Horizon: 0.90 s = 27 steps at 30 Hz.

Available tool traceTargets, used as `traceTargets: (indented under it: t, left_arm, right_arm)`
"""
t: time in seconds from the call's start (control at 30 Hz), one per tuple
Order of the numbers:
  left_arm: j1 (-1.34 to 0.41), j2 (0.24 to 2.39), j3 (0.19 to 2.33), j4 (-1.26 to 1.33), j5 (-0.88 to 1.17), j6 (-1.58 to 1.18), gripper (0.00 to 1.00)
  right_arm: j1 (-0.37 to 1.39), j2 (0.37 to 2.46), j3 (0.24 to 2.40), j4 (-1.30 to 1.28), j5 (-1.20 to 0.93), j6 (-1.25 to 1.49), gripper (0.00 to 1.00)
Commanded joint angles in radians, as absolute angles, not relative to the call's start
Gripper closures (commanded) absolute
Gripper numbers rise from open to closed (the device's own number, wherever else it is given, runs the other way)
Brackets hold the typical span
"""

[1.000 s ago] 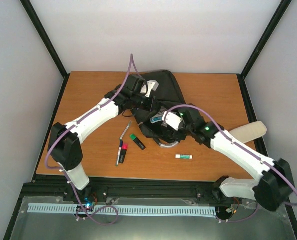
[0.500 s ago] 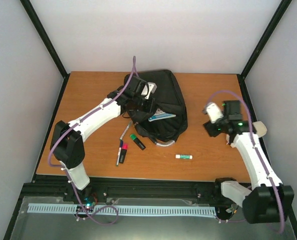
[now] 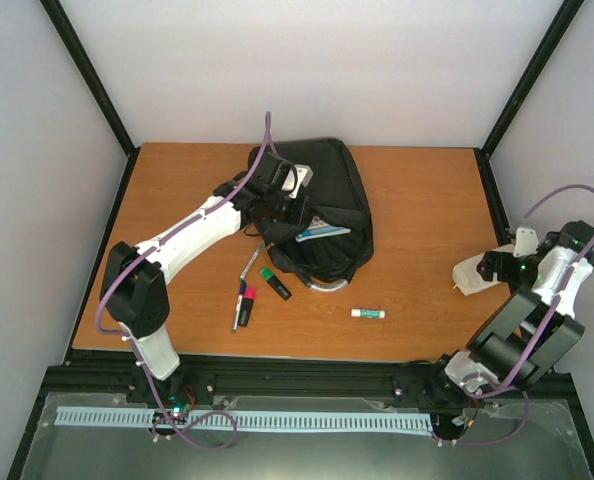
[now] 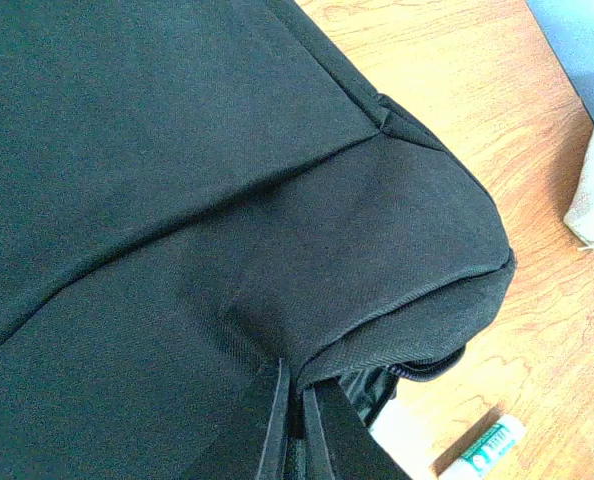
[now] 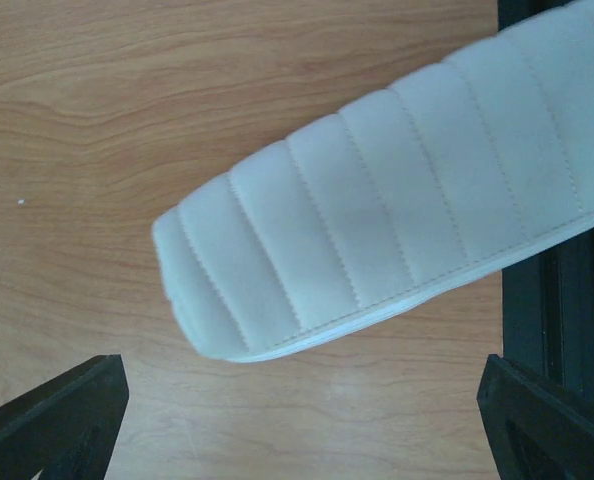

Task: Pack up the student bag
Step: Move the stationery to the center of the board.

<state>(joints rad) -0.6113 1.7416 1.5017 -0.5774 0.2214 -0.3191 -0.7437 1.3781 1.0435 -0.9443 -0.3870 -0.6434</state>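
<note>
Now the pouch: square up, then pinch across the ribs

At the table's right edge, the right gripper [image 5: 297,425] hangs over the whitish pouch [image 5: 397,210] with its jaws spread wide, holding nothing. We judge picking up this pouch to be the step in hand. The pouch is quilted in soft padded ribs, with a stitched seam round its rounded end, and part of it lies over the black frame [image 5: 557,290]. To do it well, we come down across the narrow width and close on the padding a little back from the end, so the soft body does not fold and slip out.

Farther in, on the wooden table [image 3: 417,190], lie a glue stick [image 3: 368,313], a green highlighter [image 3: 274,283] and slim pens [image 3: 242,303]. They are hard, smooth and likely to roll.

Beyond them the student bag [image 3: 322,200] lies at the middle back of the table. Its black woven fabric is limp and creased, and a light-blue item [image 3: 324,232] shows at its near side. The left gripper [image 3: 280,203] sits on the bag's left side, and we cannot tell whether it is clamped on fabric. If it holds the mouth open, the pouch should go in end first.
</note>
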Motion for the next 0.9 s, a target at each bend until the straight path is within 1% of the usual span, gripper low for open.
traceTargets:
  t: [0.0, 0.23, 0.53, 0.6, 0.7, 0.87]
  left_arm:
    - [-0.601, 1.699, 1.543, -0.552, 0.229, -0.340, 0.98]
    - [-0.601, 1.704, 1.540, -0.549, 0.244, -0.348, 0.98]
    - [-0.601, 1.712, 1.539, -0.546, 0.256, -0.357, 0.98]
    - [-0.601, 1.715, 1.540, -0.545, 0.258, -0.357, 0.98]
    - [-0.601, 1.714, 1.541, -0.549, 0.254, -0.355, 0.98]
    - [-0.601, 1.716, 1.541, -0.548, 0.254, -0.357, 0.98]
  right_arm:
    - [-0.800, 1.474, 1.122, -0.966, -0.489, -0.592, 0.02]
    - [-0.789, 1.584, 1.178, -0.914, -0.506, -0.482, 0.03]
    - [-0.709, 1.734, 1.131, -0.800, -0.402, -0.461, 0.07]
    - [-0.670, 1.765, 1.129, -0.792, -0.391, -0.467, 0.09]
    - [-0.575, 1.804, 1.124, -0.822, -0.450, -0.567, 0.16]
    - [-0.324, 1.802, 1.071, -0.820, -0.366, -0.685, 0.22]
